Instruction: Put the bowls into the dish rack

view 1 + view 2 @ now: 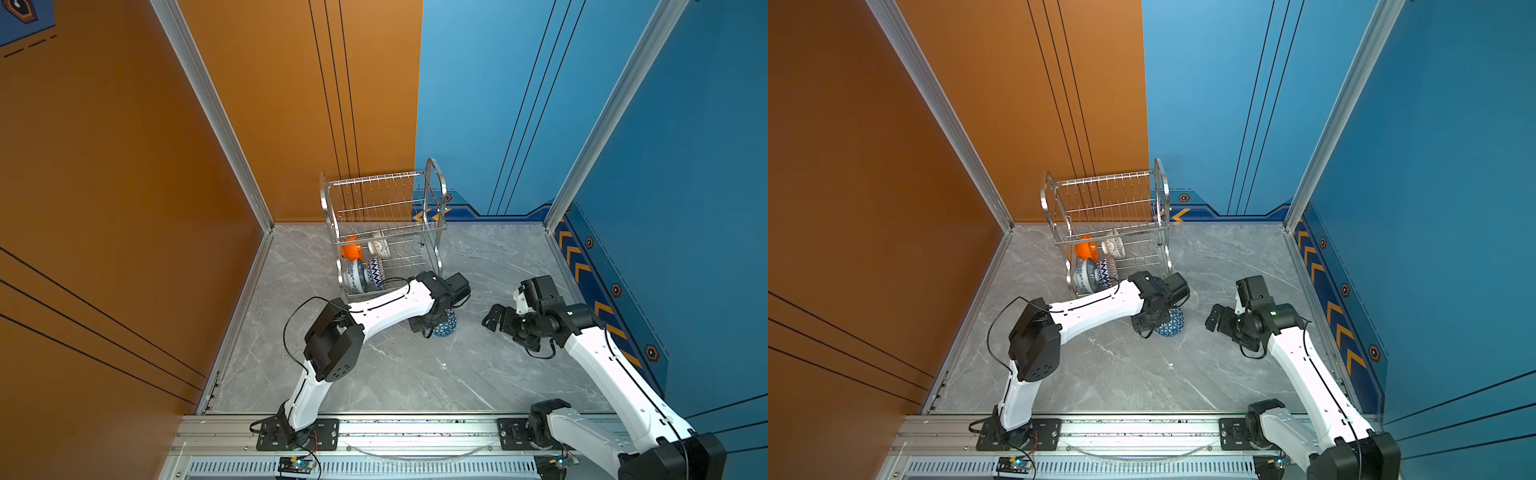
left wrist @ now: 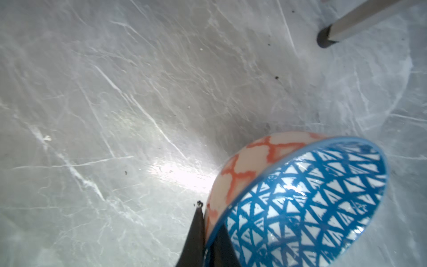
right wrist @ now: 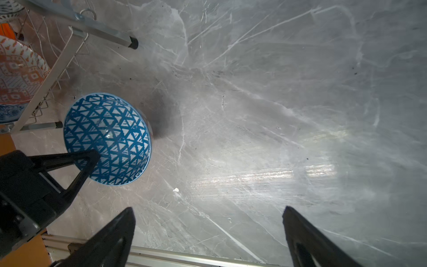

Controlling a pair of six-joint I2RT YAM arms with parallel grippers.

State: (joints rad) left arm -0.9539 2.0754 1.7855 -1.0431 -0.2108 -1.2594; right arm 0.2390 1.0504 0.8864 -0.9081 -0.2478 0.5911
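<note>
The dish rack (image 1: 376, 179) is parked on the grey marble worktop (image 1: 415, 374), just past the left hand (image 2: 209, 233) and a bit to its left. Four bowls are stood on edge in the lower shelf. The plain orange bowl (image 1: 351, 249) and the white lattice bowl (image 1: 380, 246) are at the back. The blue-white floral bowl (image 1: 356, 276) is nearer the hand, and the orange-white geometric bowl (image 3: 18, 69) is seen right next to it in the right wrist view.

The left hand is pinched down narrow on the rim of the blue-white triangle bowl (image 2: 300, 196), with one finger (image 2: 196, 231) on the orange-crossed outside and the other on the patterned inside. The bowl is held tilted, with its opening turned toward the right hand (image 1: 492, 319). It's just beside the rack's near foot (image 3: 59, 125), outside the rack. Whether it touches the worktop can't be told.

Well apart from that bowl, on its right, the right hand is spread wide with nothing between its fingers. It's kept above bare worktop and pointed toward the left hand.
</note>
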